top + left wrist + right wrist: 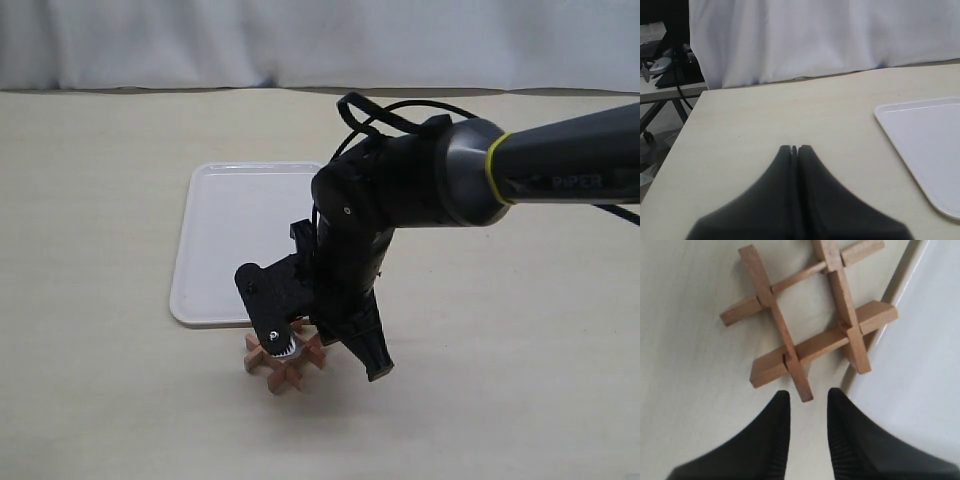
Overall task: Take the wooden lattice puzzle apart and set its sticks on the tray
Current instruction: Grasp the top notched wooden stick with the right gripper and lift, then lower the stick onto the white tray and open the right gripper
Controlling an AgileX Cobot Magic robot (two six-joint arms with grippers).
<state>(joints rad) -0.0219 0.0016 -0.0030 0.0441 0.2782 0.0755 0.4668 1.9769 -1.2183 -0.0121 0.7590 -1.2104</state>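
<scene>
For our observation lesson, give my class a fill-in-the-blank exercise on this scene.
The puzzle is built from ____ sticks.
The right gripper above it is ____.
The left gripper is ____.
The tray is coloured ____.
Missing words: four, open, shut, white.

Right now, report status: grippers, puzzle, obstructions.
Left gripper shut, empty. Right gripper open, poised over the wooden lattice puzzle. Puzzle intact on table beside the tray. No obstruction seen.
</scene>
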